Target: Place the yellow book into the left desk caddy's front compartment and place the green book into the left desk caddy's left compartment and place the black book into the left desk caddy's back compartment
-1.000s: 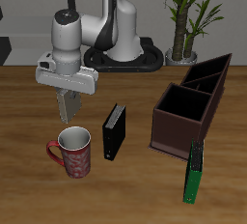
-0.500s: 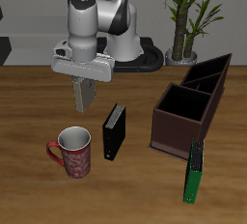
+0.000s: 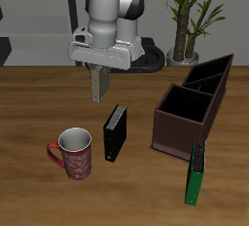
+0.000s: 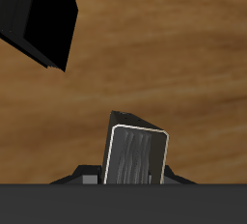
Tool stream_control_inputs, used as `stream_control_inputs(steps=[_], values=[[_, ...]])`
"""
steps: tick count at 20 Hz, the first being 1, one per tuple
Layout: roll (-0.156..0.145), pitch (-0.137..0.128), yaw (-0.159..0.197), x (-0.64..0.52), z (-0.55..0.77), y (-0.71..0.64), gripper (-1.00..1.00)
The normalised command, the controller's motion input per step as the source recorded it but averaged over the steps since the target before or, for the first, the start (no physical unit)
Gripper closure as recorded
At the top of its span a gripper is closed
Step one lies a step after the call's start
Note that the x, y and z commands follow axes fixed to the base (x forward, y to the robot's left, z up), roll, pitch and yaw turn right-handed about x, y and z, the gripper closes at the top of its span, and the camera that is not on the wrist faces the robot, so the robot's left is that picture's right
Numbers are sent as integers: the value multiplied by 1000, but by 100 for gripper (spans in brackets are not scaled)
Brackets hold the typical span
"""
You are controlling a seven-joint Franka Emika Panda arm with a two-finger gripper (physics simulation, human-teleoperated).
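Yellow book (image 3: 97,84) is clamped between the jaws, which are closed flat against its covers; it hangs upright below the gripper (image 3: 97,74), clear of the table (image 3: 29,103). In the wrist view the same book (image 4: 135,156) shows its pale-edged end face seated between the fingers, with bare wood beyond it. The gripper is raised above the table behind the black book (image 3: 115,132), which stands upright on the table near the mug (image 3: 73,154); in the wrist view the black book (image 4: 43,20) lies well apart from the held book. The left desk caddy (image 3: 191,108) stands off to one side of the gripper, well apart from it, with its open sections showing no book inside as far as the exterior view reveals. The green book (image 3: 196,174) stands upright just in front of the caddy, close to or touching its near corner; contact cannot be confirmed. Progress assessment: no book is yet placed. The first placement is under way, at the carry stage. Remaining: lower the yellow book into the front compartment, then pick and place the green book into the left compartment and the black book into the back compartment.
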Motion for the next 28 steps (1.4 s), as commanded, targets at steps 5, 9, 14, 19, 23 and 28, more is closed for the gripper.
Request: stream_control_inputs(steps=[5, 9, 14, 19, 23, 28], values=[[15, -41, 24, -156, 279, 543, 100], [-37, -18, -31, -58, 116, 387, 100], [11, -5, -32, -8, 83, 446, 100], [11, -1, -51, -28, 80, 487, 100], [45, -8, -38, -61, 137, 474, 100], [74, -2, -41, -35, 117, 549, 100]])
